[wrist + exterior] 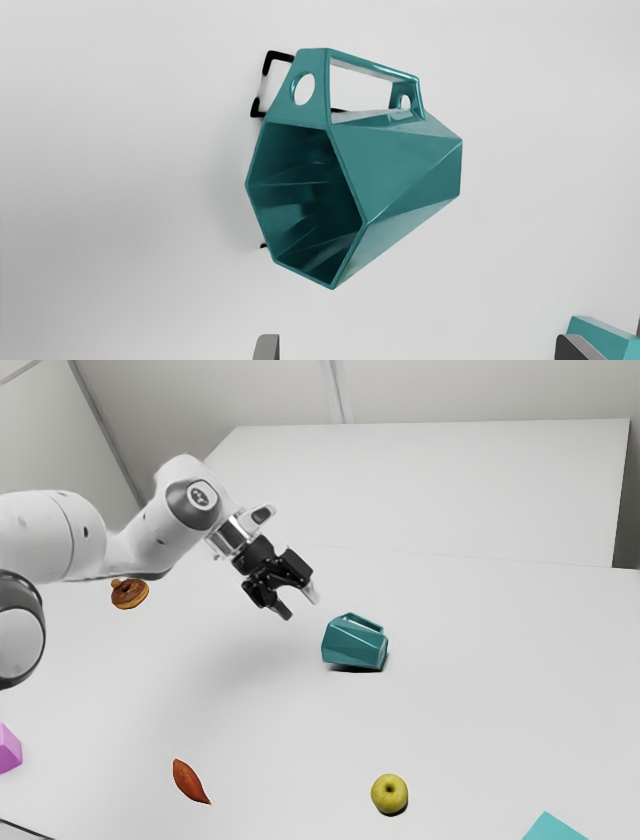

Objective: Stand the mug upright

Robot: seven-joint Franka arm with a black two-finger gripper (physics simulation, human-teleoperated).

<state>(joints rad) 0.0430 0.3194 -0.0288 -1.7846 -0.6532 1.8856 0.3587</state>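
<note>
The glossy teal mug [353, 644] lies on its side on the smooth white table [260, 710], near the gripper [298, 606], whose fingers stand spread; its angular mouth shows dark, faceted inner walls.

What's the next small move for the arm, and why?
Probably ease the open jaws down toward the teal mug. It lies on its side with its handle uppermost, while the jaws stand wide apart with nothing between them, above it and toward the exterior view's left.
</note>
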